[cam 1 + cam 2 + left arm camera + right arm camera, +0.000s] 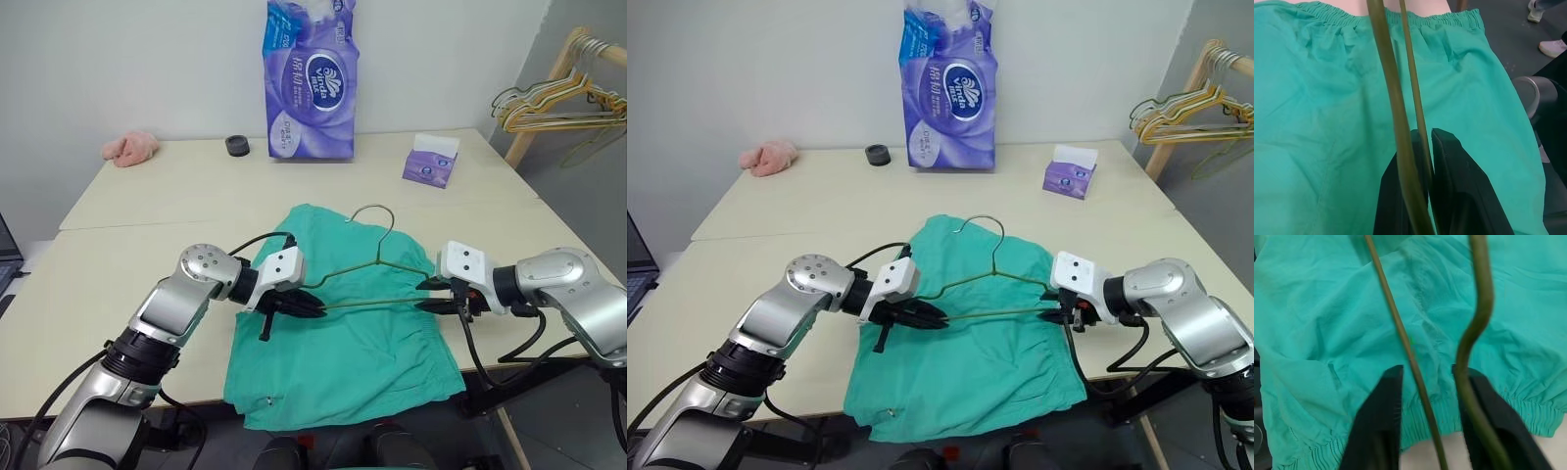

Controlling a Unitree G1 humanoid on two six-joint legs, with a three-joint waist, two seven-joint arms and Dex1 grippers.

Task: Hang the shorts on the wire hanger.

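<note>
My left gripper has its jaws clamped on the left corner of the wire hanger, held above the shorts spread flat on the table. My right gripper straddles the hanger's right corner, jaws still apart.

The shorts are matt teal cloth, softly creased, with a gathered elastic waistband. The wire hanger is thin dull olive metal. At upper centre, a tissue pack has glossy purple plastic wrap; the table looks smooth and matt.
</note>
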